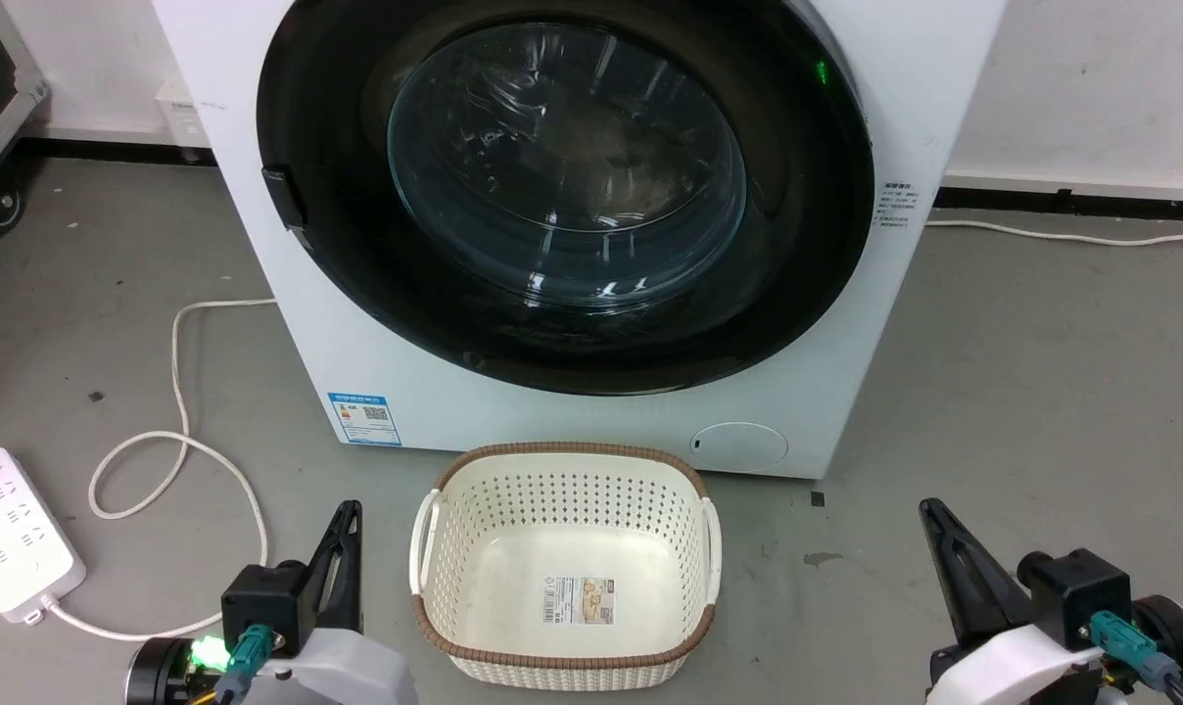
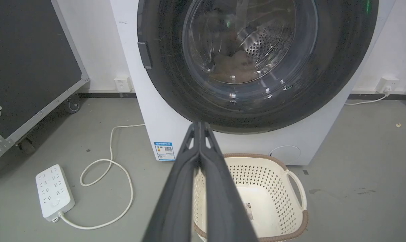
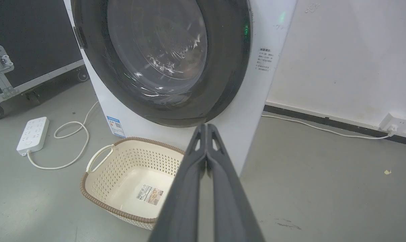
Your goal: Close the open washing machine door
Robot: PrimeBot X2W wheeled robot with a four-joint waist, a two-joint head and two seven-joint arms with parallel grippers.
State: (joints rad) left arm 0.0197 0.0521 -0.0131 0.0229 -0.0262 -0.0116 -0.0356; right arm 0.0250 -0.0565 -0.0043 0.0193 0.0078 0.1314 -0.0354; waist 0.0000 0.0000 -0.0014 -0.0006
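Checking the closure looks like the step in hand.

Head view: the washing machine door (image 1: 567,186) lies flat in the front of the washing machine (image 1: 513,411), well ahead of and above both sets of fingers. No gap shows along its rim. The left gripper (image 1: 350,517) and right gripper (image 1: 934,521) sit low, one on either side of the laundry basket (image 1: 567,450). The basket stands on the floor between them, just in front of the machine. Neither gripper touches anything.

Left wrist view: the left gripper (image 2: 199,127) has its fingers pressed together tip to tip, nothing held. The door (image 2: 169,84) is straight past the tips and above. Its small dark tab (image 2: 144,55), likely the handle, is up and to the left of them. Something brownish shows through the glass. The basket (image 2: 256,157) is just right of and below the fingers, and a power strip (image 2: 53,193) lies well off to their left.

Right wrist view: the right gripper (image 3: 206,128) is likewise closed on nothing. The door (image 3: 156,57) is ahead and up-left of the tips, seen at an angle. Its right edge appears seated against the white panel. Whether the latch has caught cannot be told.

To do it well:
- If a confirming push is wanted, press with the closed fingertips on the black ring near the tab side, not on the glass bowl.
- Push squarely and gently.
- Keep the arm clear of the basket on the way in.
- Otherwise hold both arms back, clear of the door.
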